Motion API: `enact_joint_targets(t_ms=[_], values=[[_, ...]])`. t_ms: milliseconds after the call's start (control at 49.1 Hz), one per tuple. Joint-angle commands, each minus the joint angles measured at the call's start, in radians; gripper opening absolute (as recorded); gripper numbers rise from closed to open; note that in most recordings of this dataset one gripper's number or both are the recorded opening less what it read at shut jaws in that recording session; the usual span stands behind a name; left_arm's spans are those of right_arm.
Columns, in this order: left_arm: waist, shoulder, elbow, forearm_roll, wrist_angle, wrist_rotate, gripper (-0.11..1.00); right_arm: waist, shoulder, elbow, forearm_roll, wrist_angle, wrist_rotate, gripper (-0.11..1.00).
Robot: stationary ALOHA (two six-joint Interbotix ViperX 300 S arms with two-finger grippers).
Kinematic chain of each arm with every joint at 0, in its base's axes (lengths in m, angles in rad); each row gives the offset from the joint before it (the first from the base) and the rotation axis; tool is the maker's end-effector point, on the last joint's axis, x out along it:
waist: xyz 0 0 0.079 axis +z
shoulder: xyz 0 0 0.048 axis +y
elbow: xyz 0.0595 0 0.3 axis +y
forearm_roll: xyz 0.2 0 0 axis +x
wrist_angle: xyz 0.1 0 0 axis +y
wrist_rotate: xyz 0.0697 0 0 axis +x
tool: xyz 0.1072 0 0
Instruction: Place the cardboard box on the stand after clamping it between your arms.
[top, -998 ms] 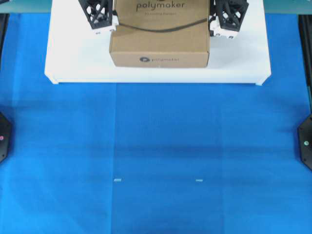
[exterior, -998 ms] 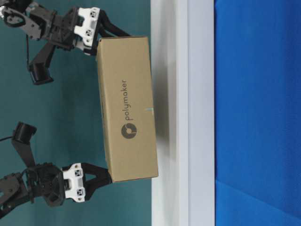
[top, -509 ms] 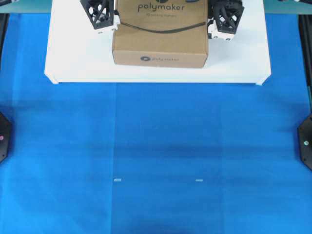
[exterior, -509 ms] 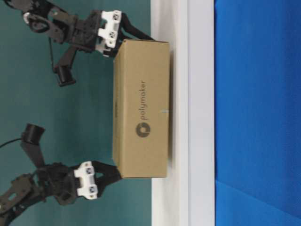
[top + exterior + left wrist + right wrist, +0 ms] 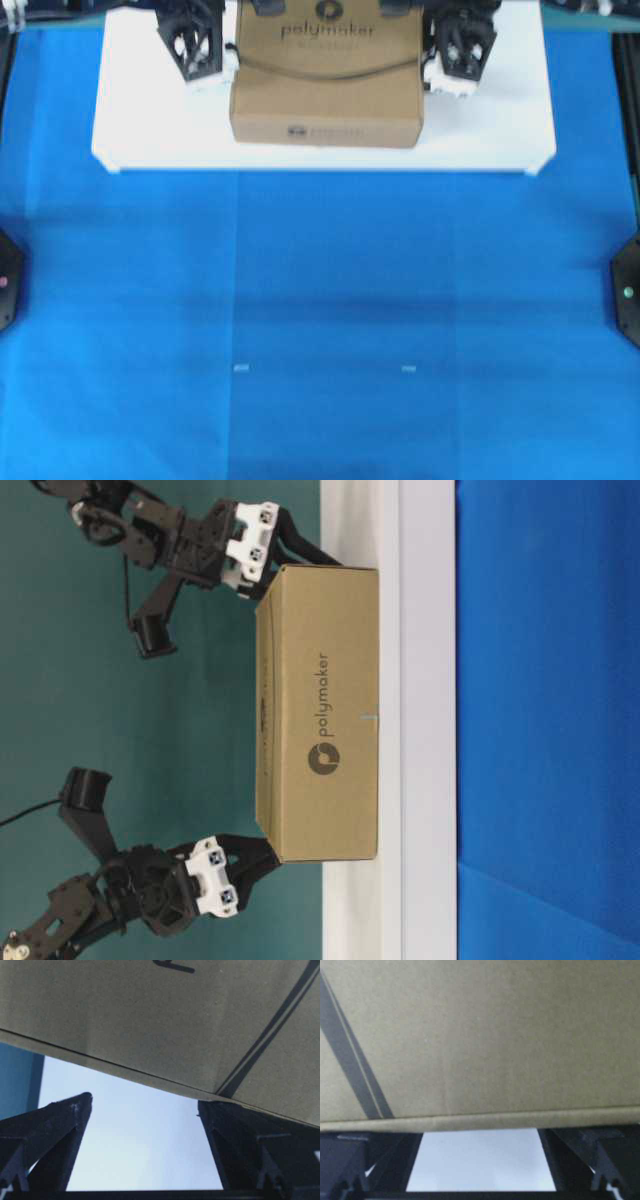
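The brown cardboard box (image 5: 325,85) with the polymaker logo is over the middle of the white stand (image 5: 150,130), at its back. In the table-level view the box (image 5: 320,710) looks to meet the stand's top (image 5: 390,910). My left gripper (image 5: 228,58) is against the box's left side and my right gripper (image 5: 430,60) against its right side. Both are open, their spread fingertips at the box walls. The left wrist view shows the left gripper (image 5: 144,1101) under the box's edge (image 5: 150,1020). In the right wrist view the box (image 5: 480,1035) covers the tips of the right gripper (image 5: 479,1135).
Blue cloth (image 5: 320,330) covers the table in front of the stand, with two small pale marks (image 5: 240,368). Black arm bases (image 5: 626,295) sit at the left and right table edges. White stand surface lies bare on both sides of the box.
The box, held between both grippers, has come down onto the stand's top. Both arms moved down with it. The jaws stayed wide.
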Motion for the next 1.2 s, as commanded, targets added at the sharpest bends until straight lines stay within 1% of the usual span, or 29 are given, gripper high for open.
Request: enact_joint_targets(t_ms=[0, 183, 346, 448, 570, 713, 835, 998, 1079, 1181], values=[[-0.032, -0.017, 0.005, -0.023, -0.046, -0.017, 0.84, 0.009, -0.029, 0.002, 0.038, -0.041, 0.018, 0.98], [-0.015, -0.071, 0.046, -0.023, -0.026, -0.017, 0.84, -0.014, -0.048, 0.018, 0.035, -0.011, 0.018, 0.98], [0.023, -0.123, 0.094, -0.023, -0.025, -0.012, 0.84, -0.052, -0.087, 0.035, 0.035, -0.005, 0.023, 0.98], [0.049, -0.149, 0.115, -0.025, -0.029, 0.005, 0.84, -0.075, -0.123, 0.055, 0.035, -0.005, 0.028, 0.98], [0.067, -0.190, 0.138, -0.023, -0.008, 0.038, 0.84, -0.098, -0.181, 0.103, 0.035, 0.008, 0.037, 0.98], [0.063, -0.268, 0.173, -0.023, 0.014, 0.034, 0.83, -0.104, -0.304, 0.186, 0.037, 0.014, 0.072, 0.98], [0.032, -0.362, 0.213, -0.026, 0.006, 0.008, 0.83, -0.091, -0.410, 0.244, 0.048, 0.008, 0.097, 0.98], [-0.051, -0.480, 0.295, -0.025, -0.031, -0.060, 0.83, -0.049, -0.555, 0.321, 0.069, -0.031, 0.132, 0.98], [-0.109, -0.543, 0.347, -0.025, -0.083, -0.095, 0.83, -0.020, -0.627, 0.374, 0.078, -0.060, 0.150, 0.98], [-0.172, -0.609, 0.396, -0.025, -0.172, -0.140, 0.83, 0.021, -0.727, 0.451, 0.091, -0.114, 0.195, 0.98]])
